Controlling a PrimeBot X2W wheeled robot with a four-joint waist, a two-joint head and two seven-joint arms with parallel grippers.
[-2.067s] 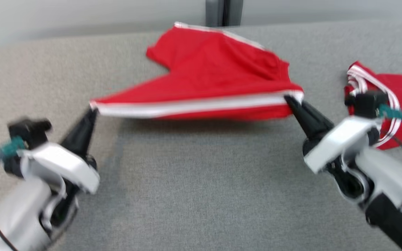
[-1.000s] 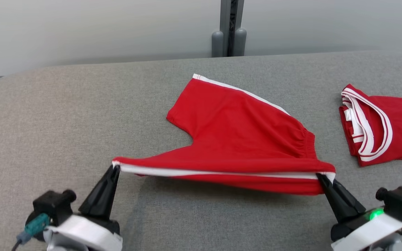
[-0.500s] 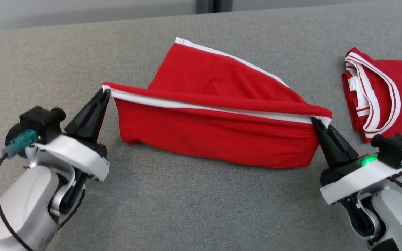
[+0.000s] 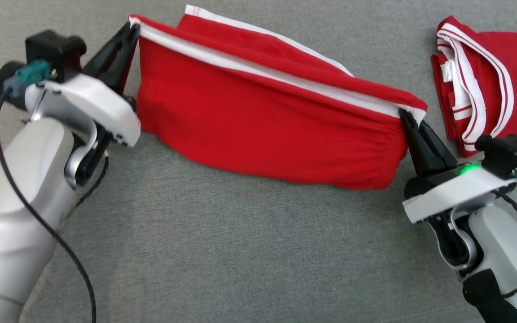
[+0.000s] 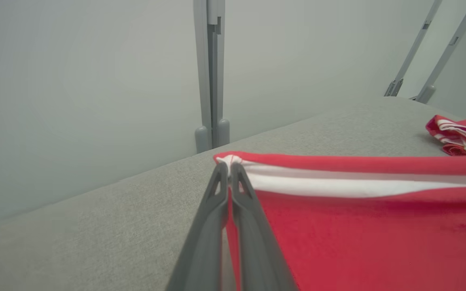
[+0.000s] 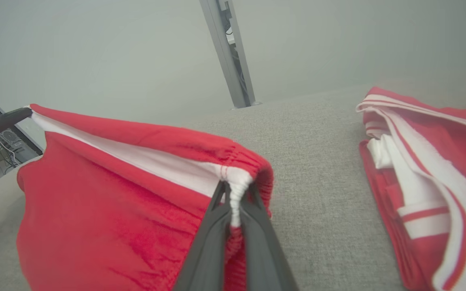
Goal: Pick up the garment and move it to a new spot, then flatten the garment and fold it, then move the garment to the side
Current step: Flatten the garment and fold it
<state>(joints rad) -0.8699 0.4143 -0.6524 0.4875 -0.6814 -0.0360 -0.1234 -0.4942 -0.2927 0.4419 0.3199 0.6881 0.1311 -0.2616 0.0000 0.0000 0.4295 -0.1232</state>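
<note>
Left end effector (image 4: 132, 28) is pinched fully shut on the hem corner of the red shorts (image 4: 263, 116), right where the white side stripe (image 4: 258, 67) ends; in the left wrist view its fingers (image 5: 217, 190) meet on only a sliver of cloth. Right end effector (image 4: 404, 114) is likewise clamped tight, on the gathered waistband (image 6: 241, 159) at the stripe's other end. Between them the striped edge runs taut and raised, the body of the shorts hanging from it toward the robot, while the other leg (image 4: 240, 31) trails behind on the grey desk (image 4: 240, 251).

Such small bites are the main hazard. If the arms spread any farther, the cloth would probably slide out of one pinch, most likely at the thin hem corner, and that side would drop in a heap. Bringing the arms together would slacken the edge and let the cloth bunch.

Laying it down holds a second risk: the hanging panel and the trailing leg may not land squarely over each other, leaving a skewed, creased fold.

Farther out, a folded red-and-white jersey (image 4: 478, 76) lies on the desk just beside the right end effector. A sideways sweep on that side could catch it or drape the shorts over it.
</note>
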